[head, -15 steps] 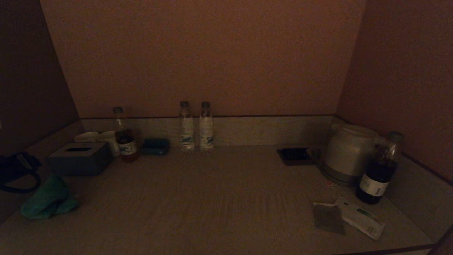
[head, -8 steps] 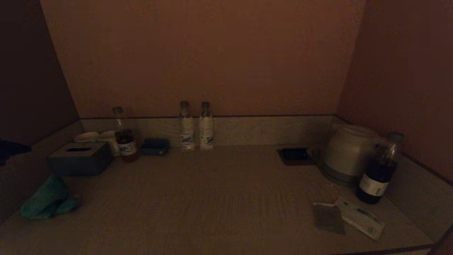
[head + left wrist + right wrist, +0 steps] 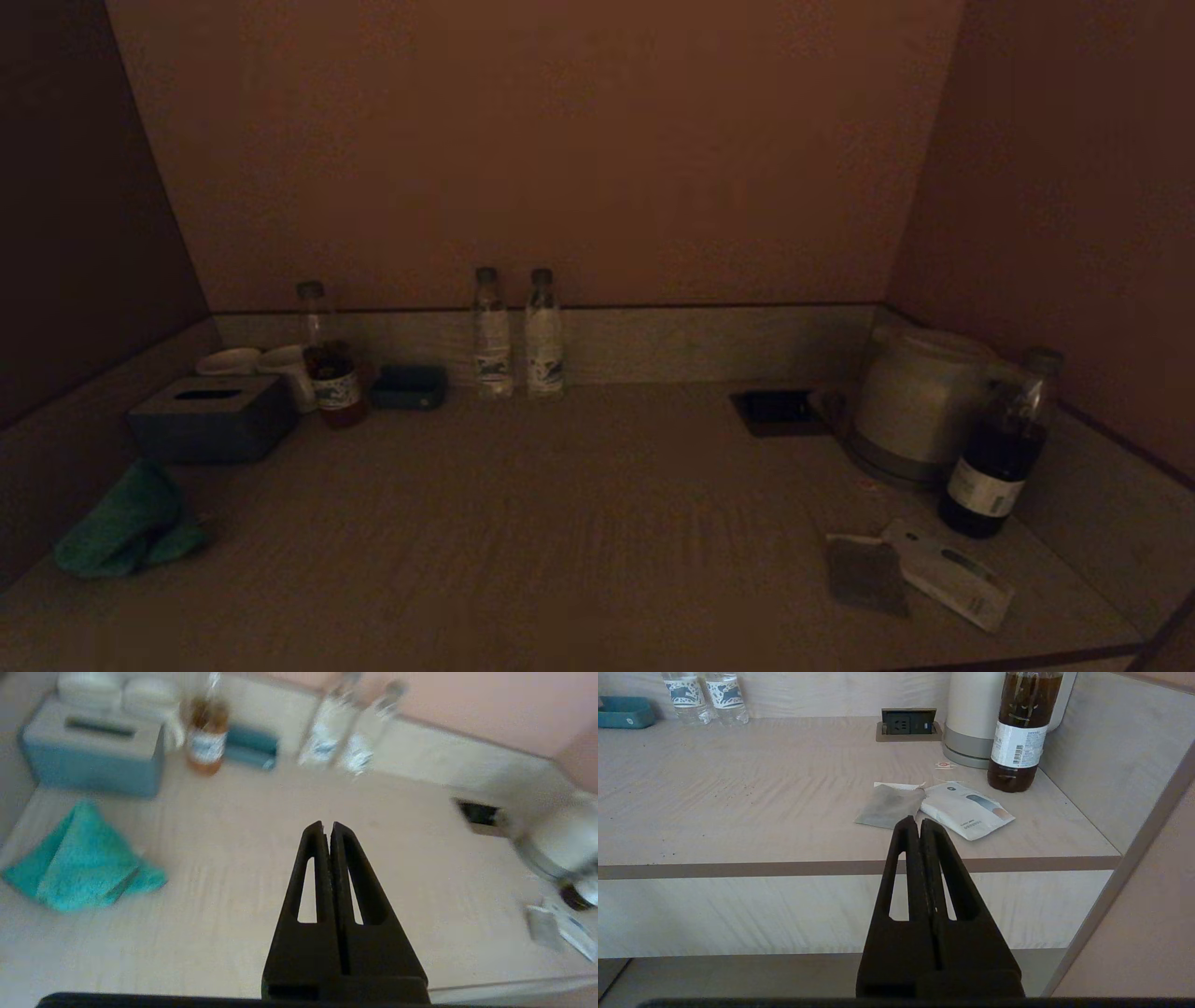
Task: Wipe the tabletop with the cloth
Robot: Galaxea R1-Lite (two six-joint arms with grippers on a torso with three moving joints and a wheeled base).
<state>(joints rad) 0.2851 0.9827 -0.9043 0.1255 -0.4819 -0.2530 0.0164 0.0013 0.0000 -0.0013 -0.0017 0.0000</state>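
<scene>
1. The teal cloth (image 3: pixel 126 523) lies bunched at the desk's (image 3: pixel 579 523) left end, near the grey tissue box (image 3: pixel 210 417).
2. The left claw (image 3: pixel 327 828), beside the cloth a second ago, has withdrawn and pressed together empty; wiping looks finished.
3. The right claw (image 3: pixel 914 823) hangs parked, pressed together, before the desk front.

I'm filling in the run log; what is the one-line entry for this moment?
left pincer: shut, empty, above tabletop | cloth: on tabletop, untouched, by tissue box | right pincer: shut, parked off table
</scene>
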